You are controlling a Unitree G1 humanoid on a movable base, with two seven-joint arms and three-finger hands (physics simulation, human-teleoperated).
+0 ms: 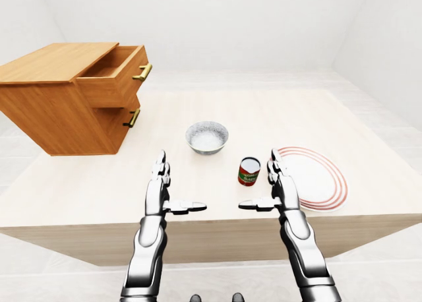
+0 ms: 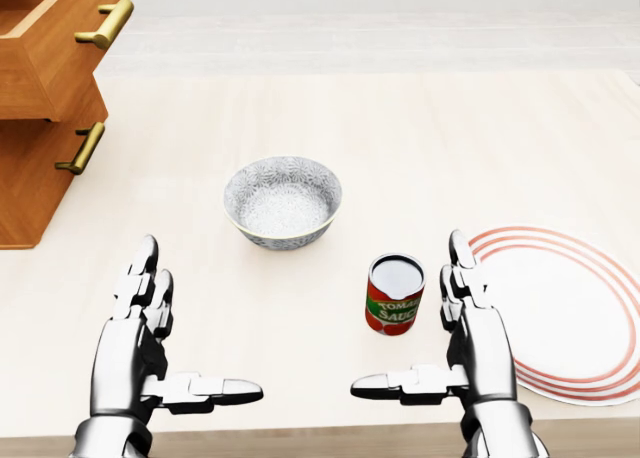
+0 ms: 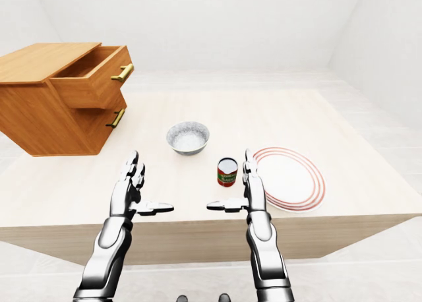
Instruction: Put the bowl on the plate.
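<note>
The left hand (image 2: 135,338) and the right hand (image 2: 475,343), both silver five-fingered hands, hover empty over the table edge that runs along the bottom of the head view. Their fingers are spread straight and the thumbs point inward at each other. Neither hand touches anything.

The grey speckled ceramic bowl (image 2: 283,200) sits upright near the middle of the pale wooden table (image 2: 450,128), above the gap between the hands and slightly toward the left one. The white plate with red rings (image 2: 575,313) lies flat by the same bottom edge toward its right corner, just beside the right hand. A red tomato sauce tin (image 2: 395,294) stands between bowl and plate, close to the right hand's fingers. An orange-brown wooden drawer cabinet (image 1: 59,97), its top drawer pulled out, occupies the table's far left corner, well apart from the bowl.

The step in hand looks like the reach for the bowl, and nothing is grasped yet. The right hand probably suits it best, since it then has the short way to the plate. It should pass above or round the tin, pinch the rim with the thumb inside and the fingers outside, and lift well clear. The bowl should stay level as it crosses over the tin, so that a low carry does not knock it over.
</note>
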